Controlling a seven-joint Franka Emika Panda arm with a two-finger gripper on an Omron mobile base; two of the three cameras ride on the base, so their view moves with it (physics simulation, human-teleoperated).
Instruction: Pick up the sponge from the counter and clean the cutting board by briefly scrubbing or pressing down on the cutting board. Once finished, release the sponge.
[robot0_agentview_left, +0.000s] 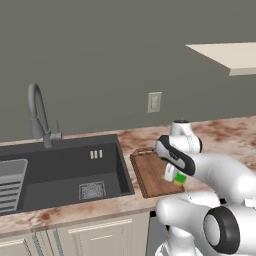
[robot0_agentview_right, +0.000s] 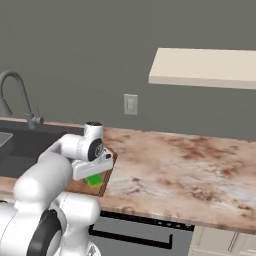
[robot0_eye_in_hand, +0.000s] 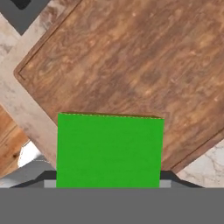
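The green sponge (robot0_eye_in_hand: 109, 151) sits between the fingers of my gripper (robot0_agentview_left: 175, 178), which is shut on it; the fingertips show on both sides of the sponge in the hand view. It is held low over the near right part of the dark brown cutting board (robot0_eye_in_hand: 131, 57), whether touching the wood I cannot tell. The board (robot0_agentview_left: 149, 172) lies on the marbled counter (robot0_agentview_left: 225, 132) just right of the sink, its handle end toward the wall. From the right side, the sponge (robot0_agentview_right: 94, 180) shows under the hand, above the board (robot0_agentview_right: 103, 187).
The dark sink basin (robot0_agentview_left: 65, 170) with its grey faucet (robot0_agentview_left: 37, 112) is left of the board. A wall outlet (robot0_agentview_left: 154, 102) and a cream shelf (robot0_agentview_right: 205, 67) sit above the counter (robot0_agentview_right: 175, 165), which stretches on to the right.
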